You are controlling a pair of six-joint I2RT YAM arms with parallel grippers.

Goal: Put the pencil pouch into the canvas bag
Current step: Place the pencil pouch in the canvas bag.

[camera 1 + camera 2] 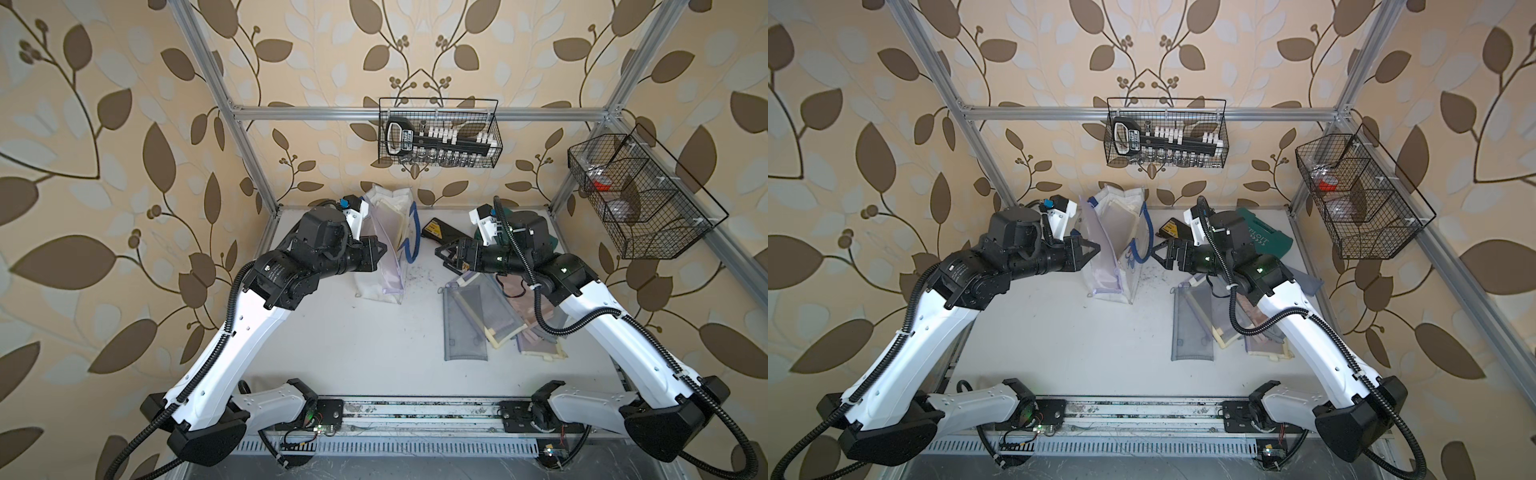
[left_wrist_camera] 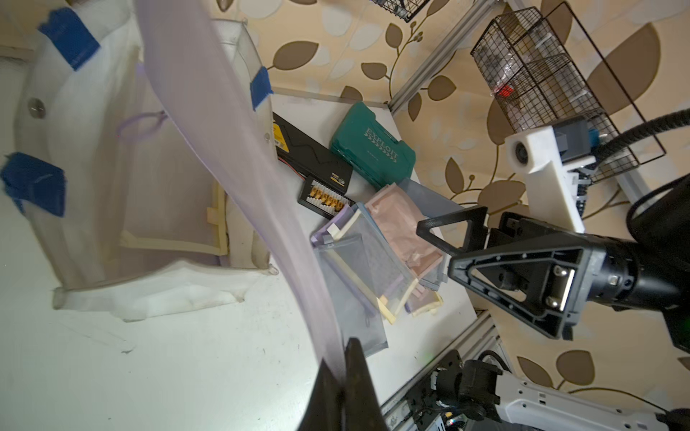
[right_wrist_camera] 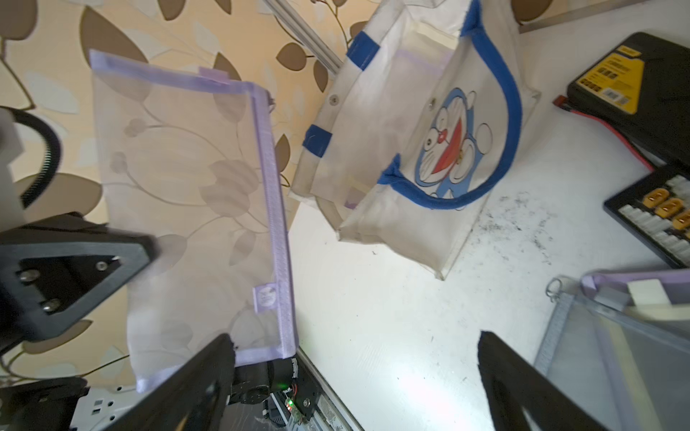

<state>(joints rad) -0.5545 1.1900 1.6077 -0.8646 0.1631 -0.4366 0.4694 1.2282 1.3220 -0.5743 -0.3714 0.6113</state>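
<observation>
Step in hand: carrying to the bag, not yet inserting.

- Your left gripper (image 1: 384, 249) is clamped on the lilac mesh pencil pouch (image 3: 194, 209).
- The pouch hangs upright at left centre of the right wrist view, just beside the canvas bag (image 3: 429, 130) and not in it.
- The right gripper (image 1: 440, 254) stands wide and empty at centre frame.

Next, by my read: lift the pouch above the rim, then lower it into the mouth. The mesh looks floppy and may snag.

Your left arm hides part of the pouch in both top views. I can't tell whether its lower corner touches the table (image 1: 332, 340).
</observation>
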